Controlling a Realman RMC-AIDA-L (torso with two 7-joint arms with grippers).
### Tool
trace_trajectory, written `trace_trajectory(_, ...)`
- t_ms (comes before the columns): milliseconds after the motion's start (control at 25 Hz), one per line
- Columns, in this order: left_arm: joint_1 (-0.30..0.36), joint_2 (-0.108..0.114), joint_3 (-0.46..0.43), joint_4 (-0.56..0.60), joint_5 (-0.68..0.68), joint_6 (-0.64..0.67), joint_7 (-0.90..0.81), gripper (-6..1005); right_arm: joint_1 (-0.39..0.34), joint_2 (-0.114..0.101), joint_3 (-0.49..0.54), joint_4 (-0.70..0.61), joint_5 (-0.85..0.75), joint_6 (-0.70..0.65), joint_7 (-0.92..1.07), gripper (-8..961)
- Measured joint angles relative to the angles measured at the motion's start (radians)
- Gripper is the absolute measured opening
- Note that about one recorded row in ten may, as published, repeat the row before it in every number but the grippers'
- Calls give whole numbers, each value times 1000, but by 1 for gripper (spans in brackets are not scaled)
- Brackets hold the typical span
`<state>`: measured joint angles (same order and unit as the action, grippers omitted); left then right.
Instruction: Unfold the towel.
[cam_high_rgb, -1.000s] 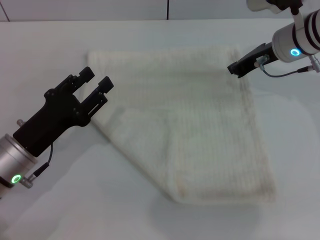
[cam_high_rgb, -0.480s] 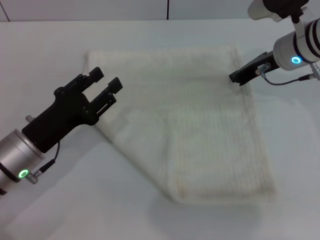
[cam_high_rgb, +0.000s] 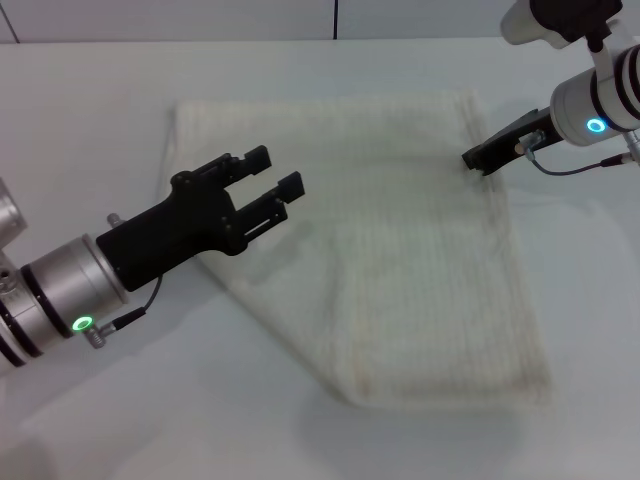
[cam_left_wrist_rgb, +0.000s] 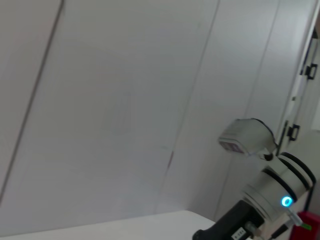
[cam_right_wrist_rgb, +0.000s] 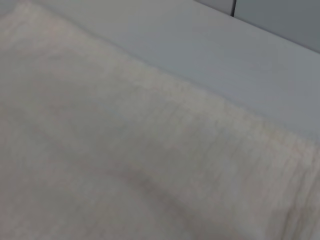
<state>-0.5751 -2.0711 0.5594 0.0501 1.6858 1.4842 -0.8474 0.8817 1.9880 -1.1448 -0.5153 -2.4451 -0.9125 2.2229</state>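
The towel (cam_high_rgb: 400, 250), a cream-white waffle-textured cloth, lies flat on the white table (cam_high_rgb: 90, 120) with its near left corner folded on a diagonal. My left gripper (cam_high_rgb: 276, 170) is open and empty, hovering over the towel's left part. My right gripper (cam_high_rgb: 472, 159) is low at the towel's right edge, near the far right corner. The right wrist view shows the towel's weave and hemmed edge (cam_right_wrist_rgb: 125, 150) from close up against the table (cam_right_wrist_rgb: 210, 45). The left wrist view points at the wall and shows only my right arm (cam_left_wrist_rgb: 270, 195) far off.
The white table extends around the towel on all sides. A grey wall with a dark vertical seam (cam_high_rgb: 335, 18) stands behind the table's far edge.
My left gripper has moved to the right, from beside the towel's left edge to above the towel. My right gripper has shifted slightly to the right. The towel has not visibly moved.
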Motion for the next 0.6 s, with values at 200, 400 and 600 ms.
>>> trace_trajectory(200, -24, -1, 32, 0, 1, -6, -12, 464, 0, 0, -1, 4, 0, 0, 1, 0)
trace_trajectory(400, -44, -1, 69, 1, 1, -24, -41, 462, 0, 0, -1, 13, 0, 7, 1, 0)
trace_trajectory(600, -49, -1, 83, 2, 2, -29, -48, 460, 0, 0, -2, 16, 0, 10, 1, 0)
